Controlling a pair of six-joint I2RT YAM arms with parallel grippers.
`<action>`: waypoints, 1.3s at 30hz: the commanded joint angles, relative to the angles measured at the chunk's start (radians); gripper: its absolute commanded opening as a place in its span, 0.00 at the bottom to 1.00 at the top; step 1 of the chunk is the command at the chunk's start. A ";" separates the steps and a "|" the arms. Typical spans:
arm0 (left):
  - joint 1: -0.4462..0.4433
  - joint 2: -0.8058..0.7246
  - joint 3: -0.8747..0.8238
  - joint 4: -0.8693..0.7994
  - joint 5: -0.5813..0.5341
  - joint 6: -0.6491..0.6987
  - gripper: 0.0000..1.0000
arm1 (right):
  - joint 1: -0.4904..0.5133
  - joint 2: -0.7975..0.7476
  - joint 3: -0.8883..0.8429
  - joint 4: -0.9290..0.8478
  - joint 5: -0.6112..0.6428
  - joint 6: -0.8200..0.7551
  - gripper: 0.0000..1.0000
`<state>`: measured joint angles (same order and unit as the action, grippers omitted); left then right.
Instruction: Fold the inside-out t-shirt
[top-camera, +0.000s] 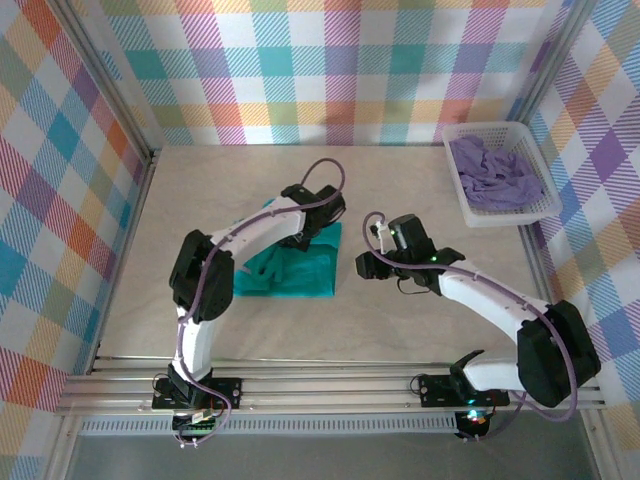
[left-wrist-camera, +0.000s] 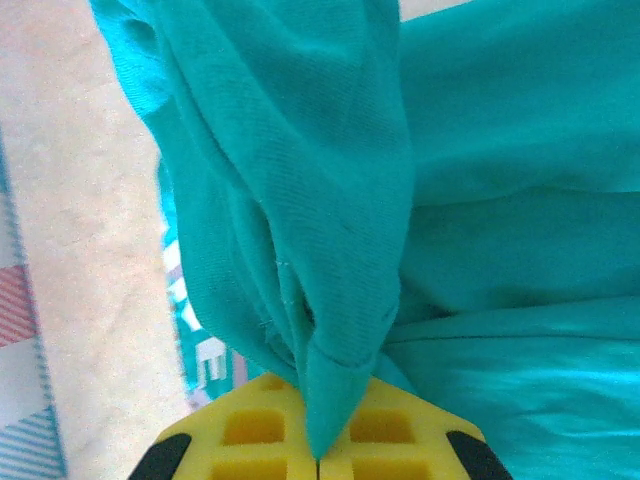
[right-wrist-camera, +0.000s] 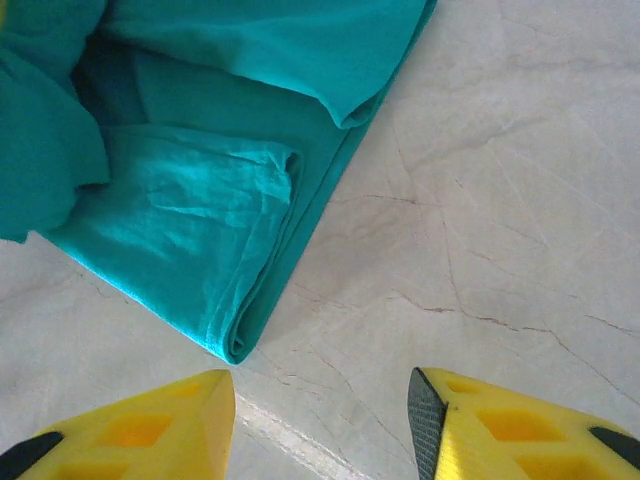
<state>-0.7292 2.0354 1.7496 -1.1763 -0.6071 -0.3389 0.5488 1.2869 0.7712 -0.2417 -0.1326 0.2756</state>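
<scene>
The teal-green t-shirt (top-camera: 285, 272) lies partly folded on the pale table, left of centre. My left gripper (top-camera: 308, 236) sits over its far edge. In the left wrist view the yellow jaws are shut on a pinched fold of the t-shirt (left-wrist-camera: 340, 250), with the left gripper (left-wrist-camera: 320, 450) holding the cloth bunched and lifted. My right gripper (top-camera: 366, 262) hovers just right of the shirt. Seen from the right wrist, the right gripper (right-wrist-camera: 320, 425) is open over bare table, and the folded corner of the t-shirt (right-wrist-camera: 190, 230) lies just beyond its left finger.
A white basket (top-camera: 500, 216) at the back right holds a lavender garment (top-camera: 495, 172). Plaid walls close in the table on three sides. Bare table (top-camera: 420, 180) lies between the shirt and the basket.
</scene>
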 joint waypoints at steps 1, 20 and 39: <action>-0.038 0.063 0.064 0.013 0.145 -0.047 0.03 | -0.010 -0.033 -0.029 -0.020 0.019 0.005 0.51; 0.076 -0.426 -0.474 0.612 0.616 -0.157 0.68 | -0.037 0.006 -0.050 0.204 -0.107 0.076 0.54; 0.428 -0.447 -0.862 0.843 0.692 -0.147 0.66 | 0.008 0.747 0.625 0.085 -0.136 0.125 0.42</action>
<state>-0.3038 1.5810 0.9173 -0.3702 0.0525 -0.5072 0.6170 2.0422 1.3746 -0.0746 -0.3119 0.3603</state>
